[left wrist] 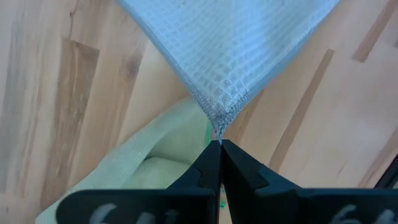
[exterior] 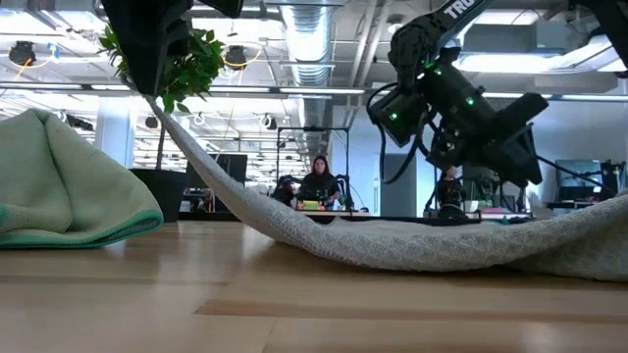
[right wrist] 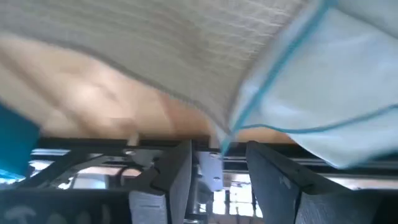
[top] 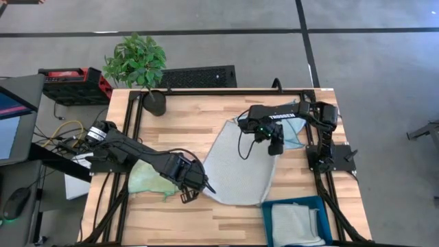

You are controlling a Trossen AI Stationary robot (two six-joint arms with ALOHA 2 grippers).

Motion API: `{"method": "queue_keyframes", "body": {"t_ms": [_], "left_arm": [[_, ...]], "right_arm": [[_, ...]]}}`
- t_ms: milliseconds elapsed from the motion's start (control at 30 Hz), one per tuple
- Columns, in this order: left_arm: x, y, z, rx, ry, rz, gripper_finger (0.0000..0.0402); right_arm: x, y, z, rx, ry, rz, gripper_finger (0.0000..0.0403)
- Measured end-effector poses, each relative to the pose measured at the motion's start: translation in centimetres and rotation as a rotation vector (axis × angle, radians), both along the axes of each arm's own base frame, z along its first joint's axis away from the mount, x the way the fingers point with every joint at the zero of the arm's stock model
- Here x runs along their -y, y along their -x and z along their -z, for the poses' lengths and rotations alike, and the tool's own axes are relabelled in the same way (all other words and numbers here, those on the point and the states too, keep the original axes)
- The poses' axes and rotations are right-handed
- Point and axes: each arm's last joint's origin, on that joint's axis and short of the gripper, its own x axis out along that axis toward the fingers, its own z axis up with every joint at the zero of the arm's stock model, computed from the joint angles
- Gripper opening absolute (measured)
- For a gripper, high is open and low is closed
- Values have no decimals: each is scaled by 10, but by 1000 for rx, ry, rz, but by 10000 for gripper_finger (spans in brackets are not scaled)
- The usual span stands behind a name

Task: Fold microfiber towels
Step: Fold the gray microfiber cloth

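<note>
Surface: a pale butcher-block wooden table (top: 192, 123) with a black metal frame along its edges.
Grey towel: a thin grey waffle-weave microfiber cloth (top: 236, 168) lies spread over the table's centre, one corner lifted off the wood at about 8 o'clock.
Left gripper: the left gripper (left wrist: 220, 149) has its jaws pressed together on that lifted grey corner; in the low view the cloth slopes up from the table to it.
Green towel: a crumpled light green microfiber cloth (top: 147, 176) sits at 8 o'clock, just beside the left arm.
Right gripper: the right gripper (top: 275, 145) hangs at 2 o'clock above the grey cloth's far edge, jaws set apart, gripping nothing.
Blue towel: a light blue cloth with a darker blue hem (right wrist: 329, 81) lies at 2 o'clock, partly under the right arm.
Bin: a rigid teal rectangular bin (top: 267, 218) at 5 o'clock contains a folded pale cloth (top: 295, 225).
Plant: a leafy potted plant in a dark pot (top: 140, 65) stands at 11 o'clock.
Room: grey floor with dark lines; an open hall with ceiling ducts, and a seated person (exterior: 320, 181) well beyond the table.
</note>
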Motion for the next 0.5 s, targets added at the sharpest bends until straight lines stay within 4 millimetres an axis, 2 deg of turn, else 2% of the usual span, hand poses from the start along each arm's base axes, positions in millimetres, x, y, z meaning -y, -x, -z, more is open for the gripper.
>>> {"method": "queue_keyframes", "body": {"t_ms": [267, 367, 500], "left_arm": [[-16, 15, 0, -185, -81, -138, 0], [-18, 15, 0, -188, -83, -138, 0], [-20, 14, 0, -189, -76, -136, 0]], "right_arm": [[-2, 2, -11, 54, -8, -3, 176], [-2, -3, -15, 194, -23, 22, 174], [-7, -23, -16, 466, -75, -10, 171]]}}
